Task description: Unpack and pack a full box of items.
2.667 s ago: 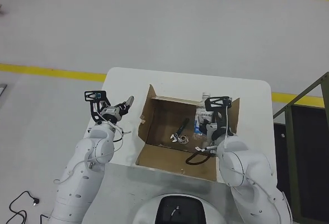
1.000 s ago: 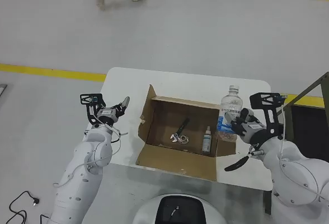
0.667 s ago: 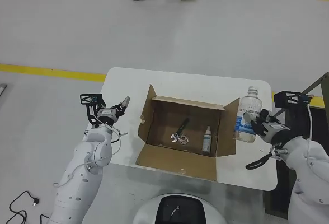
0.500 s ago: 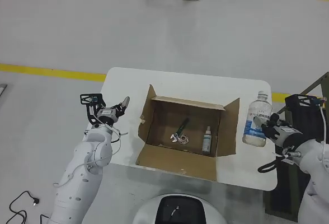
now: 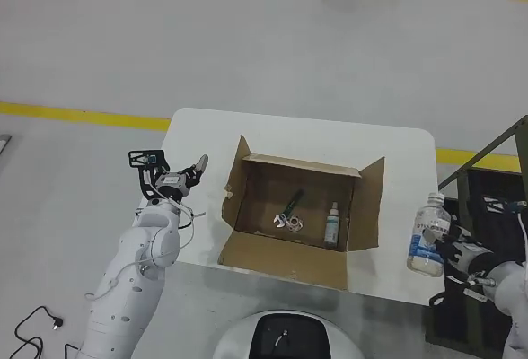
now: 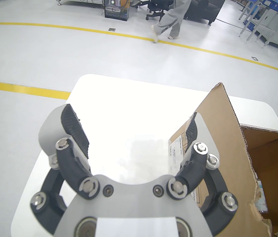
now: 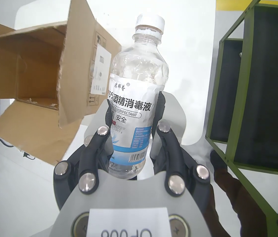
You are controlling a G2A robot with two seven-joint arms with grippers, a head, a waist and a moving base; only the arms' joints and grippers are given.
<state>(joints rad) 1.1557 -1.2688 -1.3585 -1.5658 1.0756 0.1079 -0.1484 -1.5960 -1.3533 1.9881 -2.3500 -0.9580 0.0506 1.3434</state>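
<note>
Bottle (image 7: 139, 75) inside right gripper (image 7: 134, 107)

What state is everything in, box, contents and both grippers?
Brown cardboard box: open, flaps up.
Clear plastic bottle with white cap: capped, held outside box.
Small white bottle: in box.
Dark-handled wrench: lying in box.
Right gripper: shut on clear bottle.
Left gripper: open, empty.

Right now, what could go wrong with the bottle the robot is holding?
The right end effector grips the clear plastic bottle with a white cap around its middle, but it might still tip or slip. It is near the edge of the white table; set there, it could fall off. The green metal rack is close; a swing might bump it.
</note>
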